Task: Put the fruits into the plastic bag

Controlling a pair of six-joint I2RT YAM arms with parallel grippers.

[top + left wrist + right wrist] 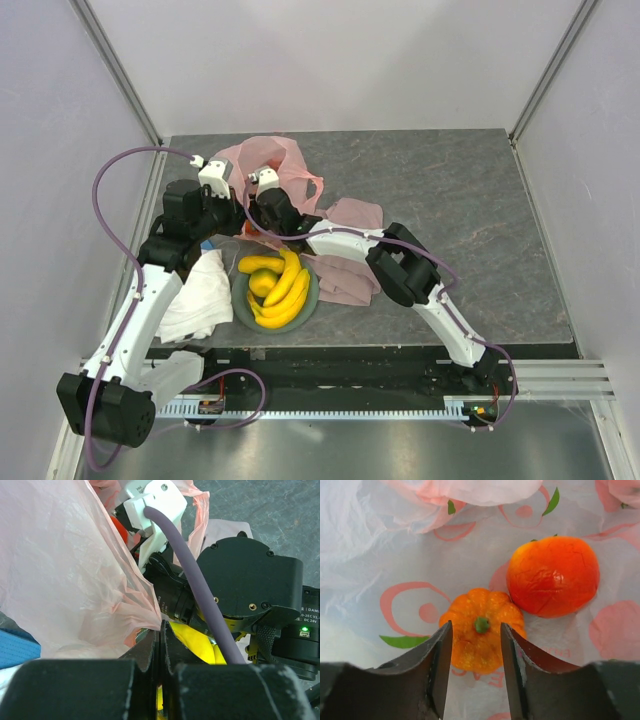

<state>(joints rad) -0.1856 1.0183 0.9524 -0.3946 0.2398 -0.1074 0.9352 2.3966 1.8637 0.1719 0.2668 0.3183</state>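
A dark grey stone-patterned table (480,200) sits between plain pale walls (340,60) with aluminium corner posts (115,65).

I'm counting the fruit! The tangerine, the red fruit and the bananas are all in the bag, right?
Not quite. The bananas lie on the plate, as the top view shows. The tangerine and the red fruit are in the plastic bag.

Inside thin translucent pale-pink plastic bag (265,160), far part of surface (480,220): orange tangerine (477,605), red round fruit (552,575) just beside. Nearer: bunch of yellow bananas (285,290) on grey-green round plate (312,298); white cloth (195,300) left, dusty-pink cloth (345,280) right.
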